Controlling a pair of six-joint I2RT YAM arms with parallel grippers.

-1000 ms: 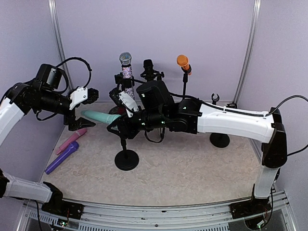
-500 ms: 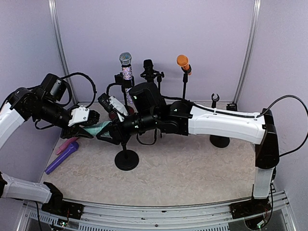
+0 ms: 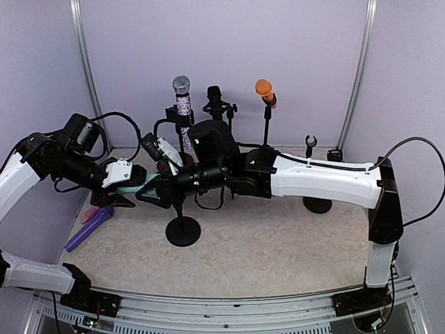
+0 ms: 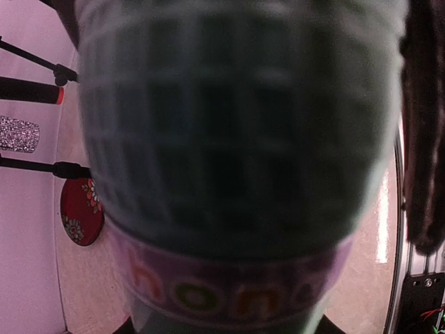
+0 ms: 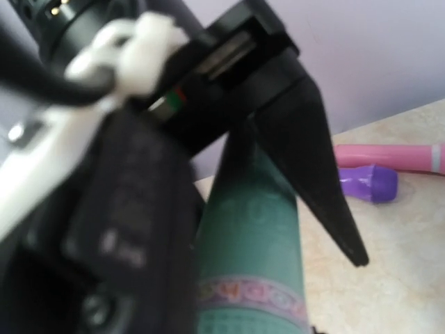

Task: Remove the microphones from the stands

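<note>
In the top view the teal microphone point(image 3: 141, 182) hangs level above the table, left of the black stand point(image 3: 183, 230) it came from. My right gripper point(image 3: 161, 189) is shut on its head end. My left gripper point(image 3: 127, 185) meets it from the left, with its black fingers point(image 5: 313, 160) on either side of the microphone's tail point(image 5: 254, 236). A sliver of table shows between one finger and the handle, so a firm grip is unclear. In the left wrist view the dark grille point(image 4: 236, 118) and the purple band fill the picture and hide the jaws.
A pink microphone point(image 3: 90, 213) and a purple one point(image 3: 89, 229) lie on the table under my left arm. At the back, stands hold a sparkly microphone point(image 3: 181, 86), a black one point(image 3: 214, 93) and an orange one point(image 3: 263, 88). An empty clip stand point(image 3: 311, 142) is at the right.
The right arm carried the teal microphone left. My left gripper came down and in from the left, and its fingers now bracket the microphone's tail.
</note>
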